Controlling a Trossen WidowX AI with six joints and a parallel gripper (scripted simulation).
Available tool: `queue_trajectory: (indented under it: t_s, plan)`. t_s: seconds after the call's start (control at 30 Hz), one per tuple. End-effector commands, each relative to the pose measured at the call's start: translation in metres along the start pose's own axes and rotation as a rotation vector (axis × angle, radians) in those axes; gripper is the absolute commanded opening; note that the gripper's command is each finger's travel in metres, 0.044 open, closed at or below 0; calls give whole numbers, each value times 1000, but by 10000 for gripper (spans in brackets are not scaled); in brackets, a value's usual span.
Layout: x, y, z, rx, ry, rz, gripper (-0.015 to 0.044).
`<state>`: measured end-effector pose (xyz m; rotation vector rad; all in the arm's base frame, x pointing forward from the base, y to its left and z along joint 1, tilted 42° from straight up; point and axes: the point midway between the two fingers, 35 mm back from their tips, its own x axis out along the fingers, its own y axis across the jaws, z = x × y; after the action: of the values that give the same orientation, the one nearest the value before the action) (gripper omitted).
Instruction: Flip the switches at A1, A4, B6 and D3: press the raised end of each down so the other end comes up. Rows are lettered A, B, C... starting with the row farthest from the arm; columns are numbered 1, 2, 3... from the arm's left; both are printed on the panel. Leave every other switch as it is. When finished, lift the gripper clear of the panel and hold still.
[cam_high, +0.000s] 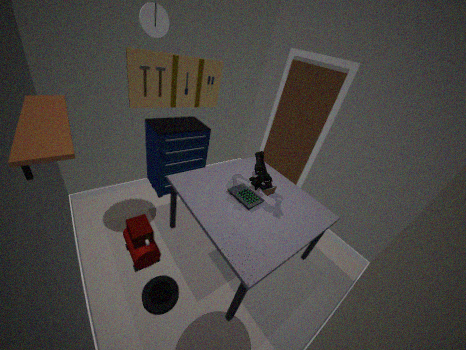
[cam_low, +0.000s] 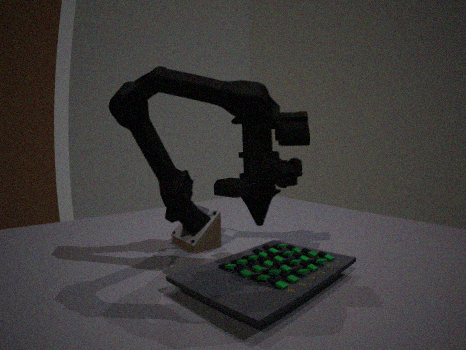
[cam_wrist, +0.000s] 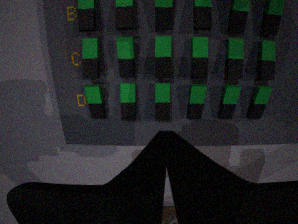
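Black claw (cam_low: 259, 223) (cam_wrist: 165, 137), nothing inside.

Top: we look steeply down from high in the room, far back, toward a corner, the table (cam_high: 240, 250) whole below us. Exterior: we stand low and near, just above table height, facing the arm (cam_low: 195, 90) from its side, with the panel (cam_low: 220, 295) in front. Wrist: nearest of all; we look down past the fingertips onto the panel's lettered rows. Shared by all three: the panel (cam_high: 238, 189) (cam_wrist: 115, 131).
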<state>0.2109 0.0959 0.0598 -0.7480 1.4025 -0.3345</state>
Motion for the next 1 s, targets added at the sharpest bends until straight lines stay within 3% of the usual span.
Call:
queue_trajectory:
  t_s: [0.0,0.97]
  plan:
    - [27,-1,-6,-6,-7,-11,0]
    - [53,-1,-6,-6,-9,-12,0]
